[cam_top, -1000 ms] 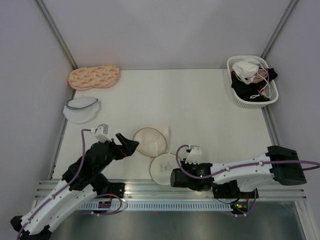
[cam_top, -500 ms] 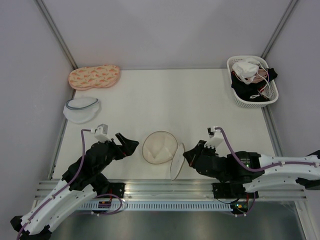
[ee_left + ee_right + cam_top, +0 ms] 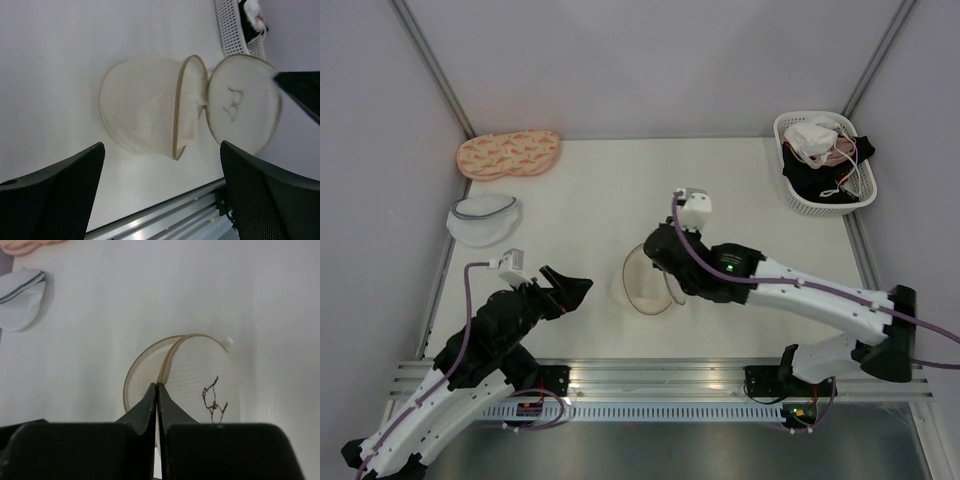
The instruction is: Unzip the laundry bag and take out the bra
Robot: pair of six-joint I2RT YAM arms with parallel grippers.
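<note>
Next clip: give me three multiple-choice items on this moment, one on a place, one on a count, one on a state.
1. Where does the white basket stand?
A) far right corner of the table
B) near left corner
C) between the arms

2. How many pouches are on the table?
A) one
B) three
C) five

3. How is the laundry bag?
A) zipped shut
B) inside the basket
C) open, flat face hinged away from the dome

Answers:
1 A: it sits at the far right corner.
2 B: the laundry bag, the white mesh pouch and the peach pouch.
3 C: the right end effector pinches the flat face's rim, off the dome.
</note>
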